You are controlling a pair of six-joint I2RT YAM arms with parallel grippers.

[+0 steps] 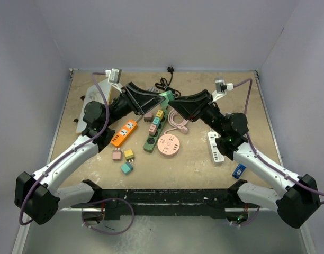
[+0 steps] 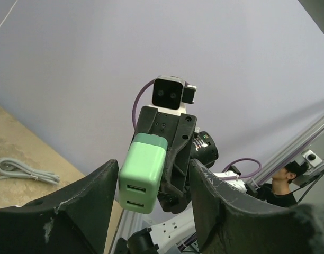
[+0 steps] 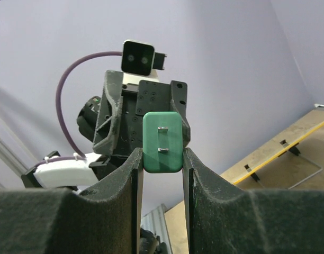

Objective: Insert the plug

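The green plug (image 1: 167, 97) hangs in the air above the middle of the table, where the two arms meet. My right gripper (image 3: 161, 153) is shut on it, and its dark green face with two metal prongs (image 3: 162, 142) points toward the right wrist camera. The left wrist view shows the plug's pale green end with two USB slots (image 2: 143, 172). My left gripper (image 2: 154, 174) is open around that end. One finger stands close beside the plug, and the other is well off it, beyond the right gripper's finger.
On the table below lie an orange power strip (image 1: 124, 132), a dark green power strip (image 1: 154, 129), a round pink socket (image 1: 169, 144) and a white power strip (image 1: 215, 147). Small adapters (image 1: 127, 167) and a blue one (image 1: 239, 170) sit nearer the front. A black cable (image 1: 167, 79) lies at the back.
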